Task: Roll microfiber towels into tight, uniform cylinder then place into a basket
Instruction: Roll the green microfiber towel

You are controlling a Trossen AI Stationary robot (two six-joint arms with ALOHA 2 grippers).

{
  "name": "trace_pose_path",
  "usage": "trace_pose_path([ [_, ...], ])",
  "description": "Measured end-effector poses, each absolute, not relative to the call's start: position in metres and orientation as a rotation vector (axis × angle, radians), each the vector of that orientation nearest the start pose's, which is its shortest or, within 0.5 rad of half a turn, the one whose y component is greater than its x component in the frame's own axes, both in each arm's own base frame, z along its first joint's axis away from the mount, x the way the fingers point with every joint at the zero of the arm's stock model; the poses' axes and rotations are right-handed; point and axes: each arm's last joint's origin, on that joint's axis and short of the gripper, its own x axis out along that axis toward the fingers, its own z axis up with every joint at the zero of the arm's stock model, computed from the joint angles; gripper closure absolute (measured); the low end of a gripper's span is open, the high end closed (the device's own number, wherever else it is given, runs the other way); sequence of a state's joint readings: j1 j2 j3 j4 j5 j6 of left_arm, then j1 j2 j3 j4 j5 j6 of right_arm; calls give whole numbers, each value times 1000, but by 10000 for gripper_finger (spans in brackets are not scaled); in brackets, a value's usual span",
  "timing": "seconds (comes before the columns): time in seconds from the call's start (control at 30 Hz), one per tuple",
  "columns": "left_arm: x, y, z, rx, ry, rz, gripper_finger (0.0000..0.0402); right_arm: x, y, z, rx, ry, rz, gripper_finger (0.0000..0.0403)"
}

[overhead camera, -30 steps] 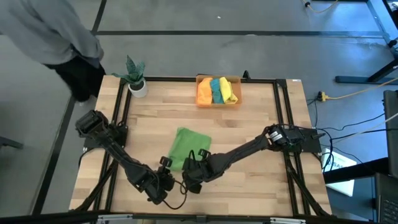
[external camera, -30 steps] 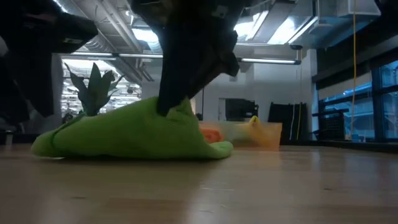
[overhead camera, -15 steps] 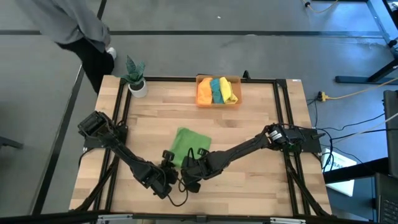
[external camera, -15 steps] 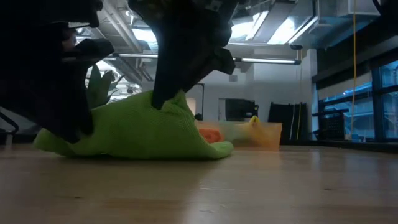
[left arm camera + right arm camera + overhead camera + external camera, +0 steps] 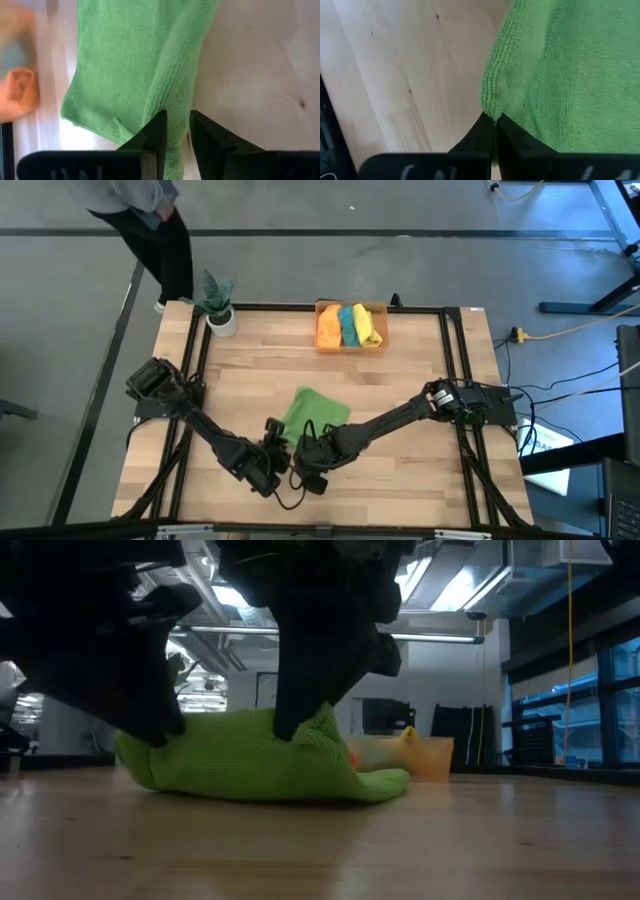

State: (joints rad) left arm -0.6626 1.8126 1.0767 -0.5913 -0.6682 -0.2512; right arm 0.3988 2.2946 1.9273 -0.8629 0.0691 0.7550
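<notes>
Green towel lying lower-centre of high view on tabletop, near edge lifted off the wood. Soft, light, floppy: in low view sags into a slumped mound under the arms, so no stiffness to count on; will droop and unroll if let go on one side. Looped pile prob. grips itself well, slides easily on bare wood.

Right gripper w/ jaws closed tight, pinching the hemmed corner of the cloth. Left gripper just beside it, lower-centre in high view, jaws narrowly apart w/ a fold of green edge between them; can't tell if actually clamped or just straddling.

Best hold, judging from this: along the thick stitched hem, both grippers on same edge, spaced toward the two corners, so the roll starts even. Pinching mid-cloth likely bunches it only.

Basket at upper centre of high view, well apart from green towel, w/ orange, teal and yellow rolls already inside. Potted plant upper left, clear of work. Person's legs at upper left, off the tabletop.
</notes>
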Motion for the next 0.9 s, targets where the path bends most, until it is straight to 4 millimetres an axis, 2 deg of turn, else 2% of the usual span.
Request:
trace_pose_path([
  [0.27,278,-177,153,583,1016,151,327,440,184,173,375,1253,-121,395],
  [0.57,290,-162,153,568,1019,179,327,433,182,173,345,1262,-240,395],
  [0.73,293,-161,154,582,1012,157,327,433,187,175,391,1304,-135,395],
  [0.9,290,-169,153,580,1017,97,327,439,194,178,406,1254,-25,395],
])
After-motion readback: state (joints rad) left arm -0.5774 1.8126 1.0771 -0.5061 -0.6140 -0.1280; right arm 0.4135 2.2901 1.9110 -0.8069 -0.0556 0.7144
